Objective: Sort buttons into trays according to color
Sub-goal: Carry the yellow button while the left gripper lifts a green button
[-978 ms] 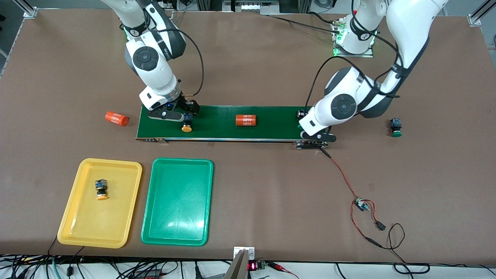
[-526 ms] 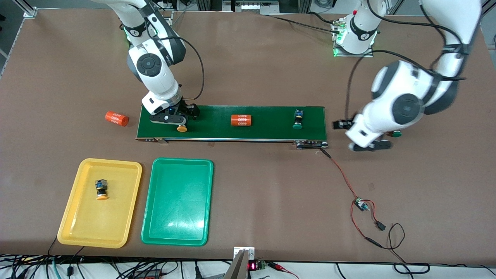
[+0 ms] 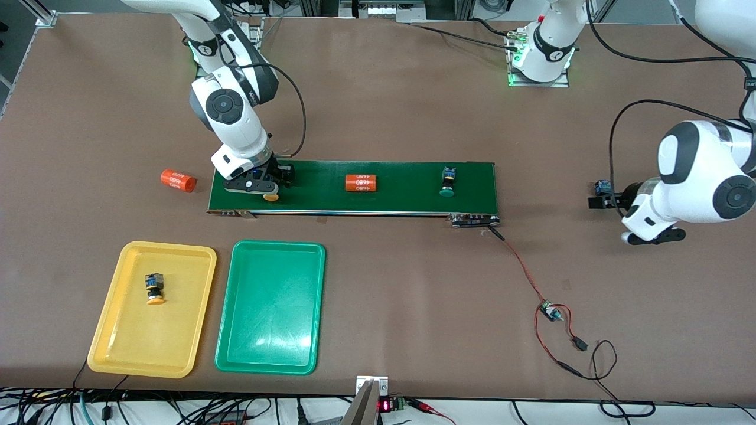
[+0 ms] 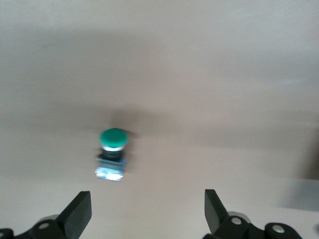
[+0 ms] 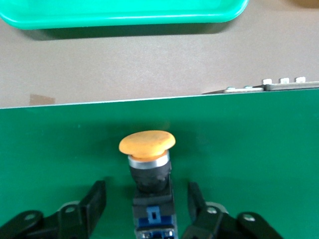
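An orange-capped button (image 3: 271, 196) lies on the dark-green belt at the right arm's end. My right gripper (image 3: 269, 184) straddles it; in the right wrist view the button (image 5: 147, 144) sits between the fingers (image 5: 94, 201) with a gap on each side. A green-capped button (image 3: 447, 182) lies on the belt toward the left arm's end. Another green-capped button (image 3: 602, 188) lies on the bare table off that end; my left gripper (image 3: 609, 199) is open high above it, and the button (image 4: 113, 139) lies ahead of its wide-apart fingers (image 4: 79, 214). The yellow tray (image 3: 189, 330) holds one orange-capped button (image 3: 155, 289). The green tray (image 3: 271, 330) is beside it.
One orange cylinder (image 3: 361, 183) lies mid-belt (image 3: 407, 192) and another (image 3: 178, 180) on the table off the belt's right-arm end. Red and black wires with a small board (image 3: 549, 311) trail from the belt's other end toward the front edge.
My left arm swung off the belt's end out to the green-capped button on the table. Things on the belt drifted toward the right arm's end. The right gripper's fingers narrowed around the orange-capped button.
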{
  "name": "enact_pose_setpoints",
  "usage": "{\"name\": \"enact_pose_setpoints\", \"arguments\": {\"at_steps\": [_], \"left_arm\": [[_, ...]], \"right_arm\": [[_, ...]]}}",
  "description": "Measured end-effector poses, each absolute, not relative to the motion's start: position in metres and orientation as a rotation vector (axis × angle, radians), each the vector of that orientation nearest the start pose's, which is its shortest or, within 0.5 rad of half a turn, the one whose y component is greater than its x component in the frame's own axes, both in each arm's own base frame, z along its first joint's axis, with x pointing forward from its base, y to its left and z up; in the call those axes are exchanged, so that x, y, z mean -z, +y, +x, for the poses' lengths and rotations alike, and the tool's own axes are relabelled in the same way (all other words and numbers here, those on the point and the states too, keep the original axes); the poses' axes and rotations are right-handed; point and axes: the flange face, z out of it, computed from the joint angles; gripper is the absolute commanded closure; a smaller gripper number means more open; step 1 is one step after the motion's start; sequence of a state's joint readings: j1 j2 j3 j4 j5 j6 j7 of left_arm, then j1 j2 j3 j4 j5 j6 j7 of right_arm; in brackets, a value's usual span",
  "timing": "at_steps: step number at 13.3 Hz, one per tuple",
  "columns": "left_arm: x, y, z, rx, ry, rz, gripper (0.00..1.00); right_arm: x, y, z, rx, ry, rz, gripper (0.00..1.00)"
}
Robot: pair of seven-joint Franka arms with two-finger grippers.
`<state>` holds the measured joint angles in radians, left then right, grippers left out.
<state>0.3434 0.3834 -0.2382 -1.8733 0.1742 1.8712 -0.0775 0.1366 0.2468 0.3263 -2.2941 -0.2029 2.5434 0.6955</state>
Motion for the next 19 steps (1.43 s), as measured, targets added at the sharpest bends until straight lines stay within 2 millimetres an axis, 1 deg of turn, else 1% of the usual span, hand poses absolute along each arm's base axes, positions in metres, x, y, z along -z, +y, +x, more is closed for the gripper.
{"name": "enact_pose_setpoints", "arguments": {"at_steps": [1,2,3,4,6,7,8,9,10,11,12,13,14,15,16,17,18,19], "left_arm": [[-0.274,0.092,0.572,-0.614,-0.104,-2.971,0.0],[-0.255,0.098,0.561,-0.677,-0.071,-2.933,0.0],[-0.233,0.099,0.548,-0.739,-0.051,-2.916,0.0],[-0.213,0.097,0.538,-0.763,-0.033,-2.914,0.0],[-0.179,0.097,0.52,-0.719,0.001,-2.939,0.01],[-0.168,0.1,0.513,-0.678,0.032,-2.96,0.02],[-0.16,0.104,0.508,-0.631,0.071,-2.981,0.03],[-0.157,0.11,0.506,-0.594,0.106,-2.995,0.14],[-0.156,0.116,0.505,-0.572,0.128,-3.001,0.38],[-0.156,0.121,0.505,-0.566,0.14,-3.003,0.54],[-0.157,0.122,0.504,-0.565,0.153,-3.003,0.68],[-0.158,0.122,0.505,-0.563,0.165,-3.004,0.75],[-0.161,0.122,0.506,-0.557,0.166,-3.003,0.76],[-0.164,0.123,0.507,-0.546,0.163,-3.003,0.79],[-0.169,0.125,0.509,-0.528,0.158,-3.002,0.79],[-0.178,0.127,0.513,-0.516,0.15,-2.998,0.79],[-0.191,0.128,0.516,-0.536,0.14,-2.99,0.79],[-0.207,0.125,0.521,-0.573,0.128,-2.986,0.79]], "right_arm": [[-0.249,0.239,0.475,0.058,0.128,-3.159,0.78],[-0.248,0.236,0.476,0.057,0.137,-3.159,0.83],[-0.248,0.233,0.478,0.057,0.147,-3.159,0.86],[-0.248,0.23,0.479,0.059,0.155,-3.158,0.86],[-0.254,0.226,0.486,0.083,0.166,-3.151,0.86],[-0.263,0.222,0.494,0.106,0.166,-3.151,0.86],[-0.277,0.217,0.505,0.109,0.15,-3.164,0.86],[-0.295,0.209,0.519,0.098,0.13,-3.186,0.86],[-0.316,0.201,0.534,0.09,0.109,-3.205,0.86],[-0.338,0.192,0.55,0.098,0.084,-3.214,0.86],[-0.354,0.181,0.564,0.117,0.058,-3.215,0.86],[-0.364,0.168,0.576,0.134,0.034,-3.213,0.86],[-0.367,0.153,0.59,0.144,0.009,-3.212,0.86],[-0.367,0.138,0.604,0.148,-0.013,-3.212,0.86],[-0.365,0.123,0.62,0.146,-0.034,-3.213,0.86],[-0.363,0.109,0.636,0.139,-0.065,-3.215,0.86],[-0.361,0.096,0.652,0.13,-0.11,-3.219,0.86],[-0.357,0.083,0.665,0.116,-0.16,-3.223,0.86]]}}
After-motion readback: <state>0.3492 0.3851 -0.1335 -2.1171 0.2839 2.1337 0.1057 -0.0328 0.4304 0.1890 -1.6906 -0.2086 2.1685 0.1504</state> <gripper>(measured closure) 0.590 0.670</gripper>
